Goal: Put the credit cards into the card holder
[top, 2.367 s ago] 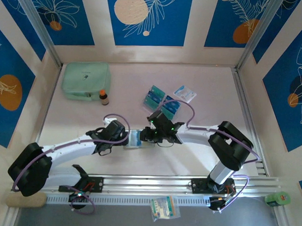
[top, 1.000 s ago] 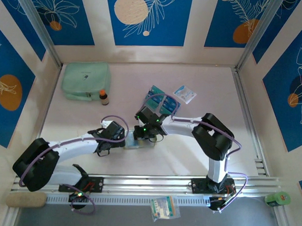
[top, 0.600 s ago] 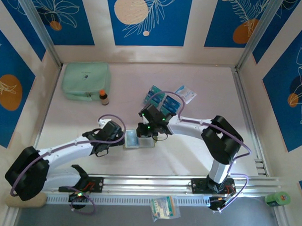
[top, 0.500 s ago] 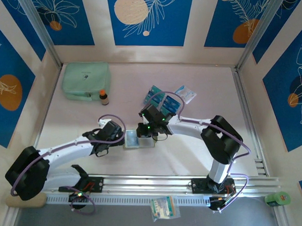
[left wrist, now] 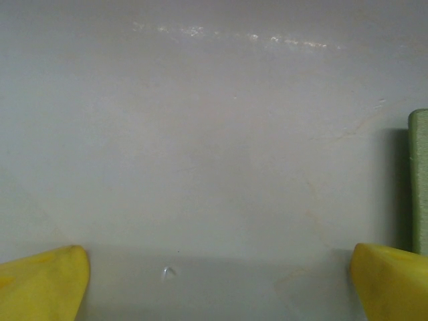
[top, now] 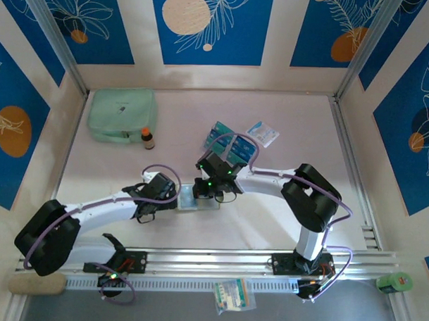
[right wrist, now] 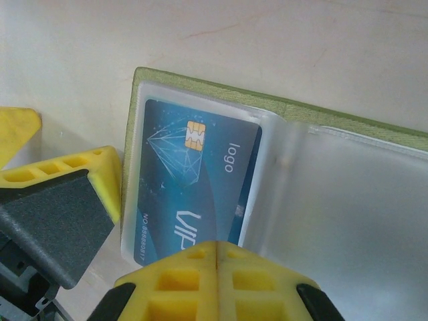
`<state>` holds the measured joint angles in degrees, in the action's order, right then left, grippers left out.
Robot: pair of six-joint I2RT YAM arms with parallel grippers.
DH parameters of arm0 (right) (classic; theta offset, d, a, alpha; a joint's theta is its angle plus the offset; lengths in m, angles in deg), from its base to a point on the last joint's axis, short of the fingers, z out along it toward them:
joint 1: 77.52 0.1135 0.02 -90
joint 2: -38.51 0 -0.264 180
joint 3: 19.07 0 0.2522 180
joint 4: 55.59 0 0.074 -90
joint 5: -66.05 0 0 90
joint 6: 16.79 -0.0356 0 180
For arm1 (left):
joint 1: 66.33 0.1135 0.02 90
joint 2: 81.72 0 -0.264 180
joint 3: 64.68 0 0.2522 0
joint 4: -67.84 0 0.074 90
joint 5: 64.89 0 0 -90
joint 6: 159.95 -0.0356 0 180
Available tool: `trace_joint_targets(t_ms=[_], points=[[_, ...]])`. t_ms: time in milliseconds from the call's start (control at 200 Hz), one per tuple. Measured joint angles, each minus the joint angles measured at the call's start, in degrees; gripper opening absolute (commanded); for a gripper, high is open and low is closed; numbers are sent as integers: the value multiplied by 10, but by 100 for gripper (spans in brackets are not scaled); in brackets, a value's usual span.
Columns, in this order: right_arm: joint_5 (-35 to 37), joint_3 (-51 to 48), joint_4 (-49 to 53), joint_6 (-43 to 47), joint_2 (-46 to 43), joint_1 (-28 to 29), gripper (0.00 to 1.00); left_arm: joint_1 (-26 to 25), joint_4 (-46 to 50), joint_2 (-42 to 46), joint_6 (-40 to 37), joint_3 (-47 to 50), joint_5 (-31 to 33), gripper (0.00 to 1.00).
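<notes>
Right wrist: card holder (right wrist: 200,84) open, credit card (right wrist: 194,180) seemingly tucked inside.

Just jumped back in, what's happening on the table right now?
The card holder lies open on the table with one blue card sitting in a clear pocket. The right gripper is shut, its tips at that card's near edge. The left gripper is wide open, low over the table beside the holder's green edge, holding nothing. More cards wait farther back.

The blue credit card (right wrist: 194,184) in the card holder (right wrist: 200,85) reads "logo", "VIP" and a line starting "NO".
</notes>
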<state>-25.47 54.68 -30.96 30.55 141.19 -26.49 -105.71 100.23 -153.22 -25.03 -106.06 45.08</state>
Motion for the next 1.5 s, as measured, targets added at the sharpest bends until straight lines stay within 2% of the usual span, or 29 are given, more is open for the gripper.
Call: trace_joint_targets(t_ms=[945,1500], points=[[0,1,-5,-9,30,15,2,0,-2,-7,-4,0,2,100],[-31,10,-12,-17,40,19,3,0,-2,-7,-4,0,2,100]])
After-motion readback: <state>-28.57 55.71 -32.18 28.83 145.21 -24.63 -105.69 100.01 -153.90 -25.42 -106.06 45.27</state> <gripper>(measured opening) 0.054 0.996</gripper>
